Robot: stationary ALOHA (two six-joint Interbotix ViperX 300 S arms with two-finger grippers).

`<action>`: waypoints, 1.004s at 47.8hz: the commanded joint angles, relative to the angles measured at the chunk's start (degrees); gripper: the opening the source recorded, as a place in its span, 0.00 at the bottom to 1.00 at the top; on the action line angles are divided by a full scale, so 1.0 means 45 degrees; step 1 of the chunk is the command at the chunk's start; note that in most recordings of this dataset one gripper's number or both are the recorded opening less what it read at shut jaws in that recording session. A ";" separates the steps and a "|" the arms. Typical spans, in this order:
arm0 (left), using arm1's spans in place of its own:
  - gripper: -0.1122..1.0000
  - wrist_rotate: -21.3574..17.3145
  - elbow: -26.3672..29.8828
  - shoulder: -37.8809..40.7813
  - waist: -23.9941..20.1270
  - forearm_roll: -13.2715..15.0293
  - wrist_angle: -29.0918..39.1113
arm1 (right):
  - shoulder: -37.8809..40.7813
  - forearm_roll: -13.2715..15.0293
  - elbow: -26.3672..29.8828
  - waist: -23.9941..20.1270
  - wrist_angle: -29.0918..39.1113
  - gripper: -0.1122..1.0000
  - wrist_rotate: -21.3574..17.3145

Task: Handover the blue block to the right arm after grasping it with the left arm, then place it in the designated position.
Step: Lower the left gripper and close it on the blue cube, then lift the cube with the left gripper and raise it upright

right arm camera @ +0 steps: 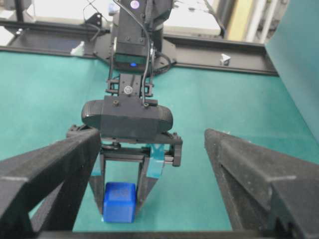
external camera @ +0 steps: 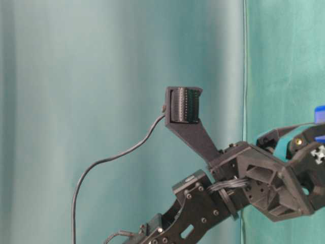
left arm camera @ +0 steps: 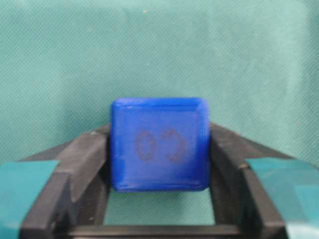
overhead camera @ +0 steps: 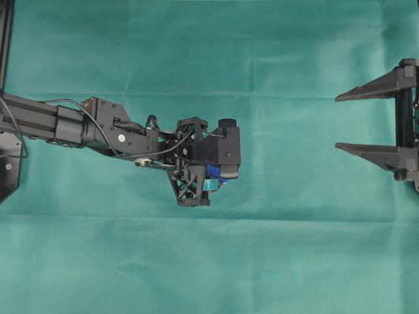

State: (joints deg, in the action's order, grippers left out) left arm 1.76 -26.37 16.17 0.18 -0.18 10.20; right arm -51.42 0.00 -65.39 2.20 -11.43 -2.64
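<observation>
Fingers of my left gripper sit closed against both sides of the blue block, which rests low on the green cloth near table centre. Right gripper hangs far right, jaws spread wide, well apart from the block.

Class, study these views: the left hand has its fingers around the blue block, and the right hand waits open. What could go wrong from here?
1. The blue block sits near the tips of the left hand, so it may slip when lifted.
2. The right hand waits far across the green cloth; a misaligned handover could drop the block.
</observation>
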 commanded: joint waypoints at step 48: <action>0.52 0.0059 0.0527 -0.4043 0.0215 -0.0020 0.2070 | 0.0156 0.0020 0.0254 0.0020 -0.0059 0.95 0.0020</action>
State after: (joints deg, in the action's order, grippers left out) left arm 2.20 -25.75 1.58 0.88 -0.09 18.98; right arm -50.98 0.09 -65.48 2.29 -11.43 -2.64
